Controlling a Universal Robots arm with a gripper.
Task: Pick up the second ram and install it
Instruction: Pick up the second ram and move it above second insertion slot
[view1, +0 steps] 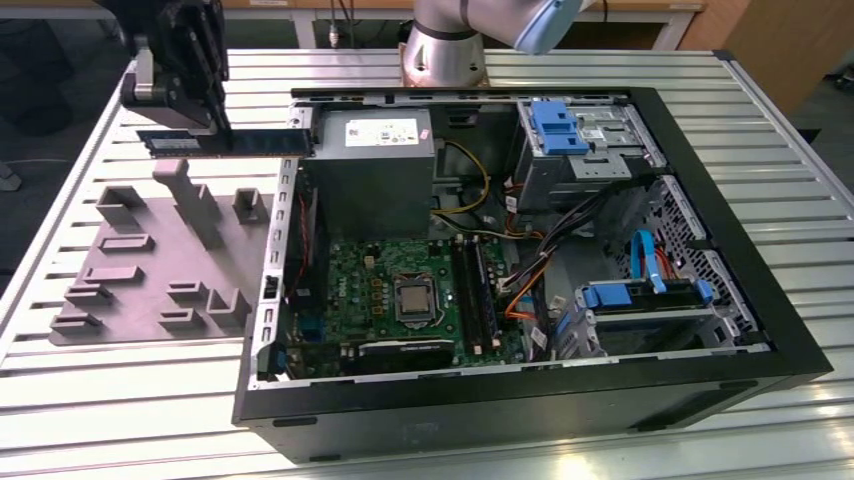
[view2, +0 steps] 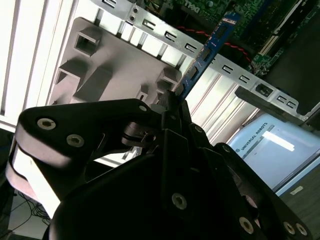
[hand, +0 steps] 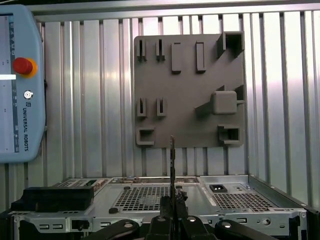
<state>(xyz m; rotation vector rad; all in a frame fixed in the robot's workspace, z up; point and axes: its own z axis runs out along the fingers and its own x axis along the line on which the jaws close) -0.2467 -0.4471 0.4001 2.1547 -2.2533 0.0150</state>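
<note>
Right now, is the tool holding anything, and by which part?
Yes: the tool is clamped on the second ram, pinching its flat faces at the upper long edge, roughly mid-length.

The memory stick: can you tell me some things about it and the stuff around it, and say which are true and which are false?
1. The gripper is shut on the second ram. True.
2. The second ram is plugged into the motherboard. False: it is up in the gripper, away from the motherboard.
3. The computer case is open, so the motherboard shows. True.
4. The grey fixture plate lies on the exterior view's right of the case. False: it lies on the exterior view's left of the case.
</note>
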